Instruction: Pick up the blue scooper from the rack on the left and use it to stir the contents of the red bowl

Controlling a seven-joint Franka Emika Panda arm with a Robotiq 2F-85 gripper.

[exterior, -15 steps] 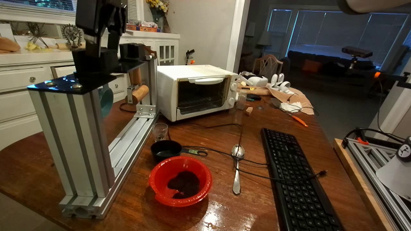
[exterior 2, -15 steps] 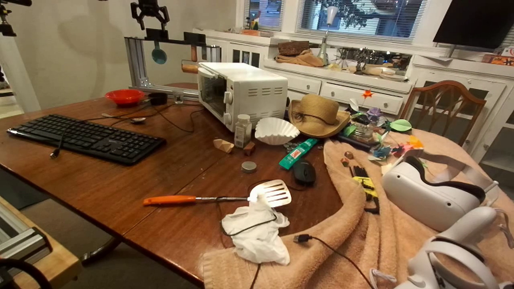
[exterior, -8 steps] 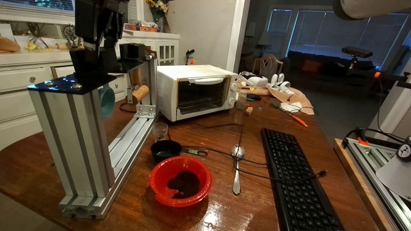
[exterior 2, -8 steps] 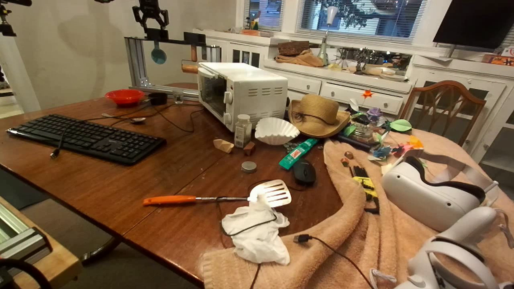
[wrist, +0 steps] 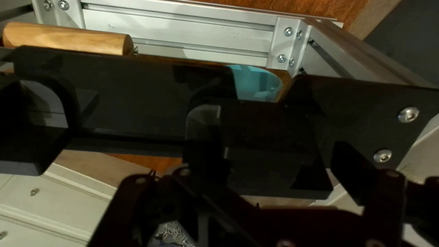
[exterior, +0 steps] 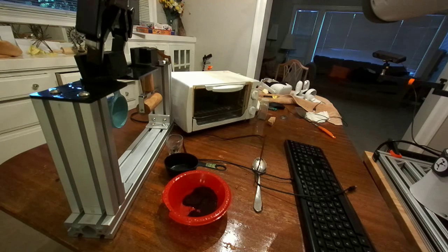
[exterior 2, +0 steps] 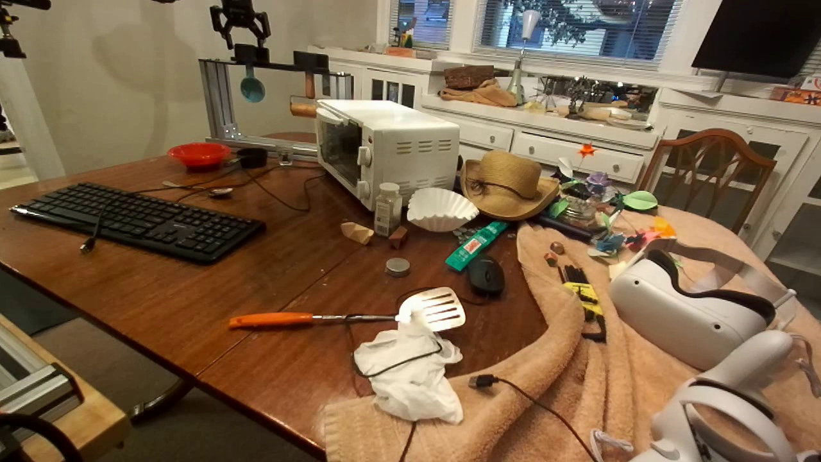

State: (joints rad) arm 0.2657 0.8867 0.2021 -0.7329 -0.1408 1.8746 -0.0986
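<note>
Noted claw (wrist: 271, 132) parted astride black block (exterior 2: 251, 54) on rack (exterior: 77, 157), gripping nothing, directly above blue scoop (exterior: 119, 111) hung with long axis near-vertical

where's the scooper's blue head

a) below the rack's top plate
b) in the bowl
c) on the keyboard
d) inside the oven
a: in both exterior views the blue head shows beneath the dark top plate of the rack, well apart from the bowl.
</note>
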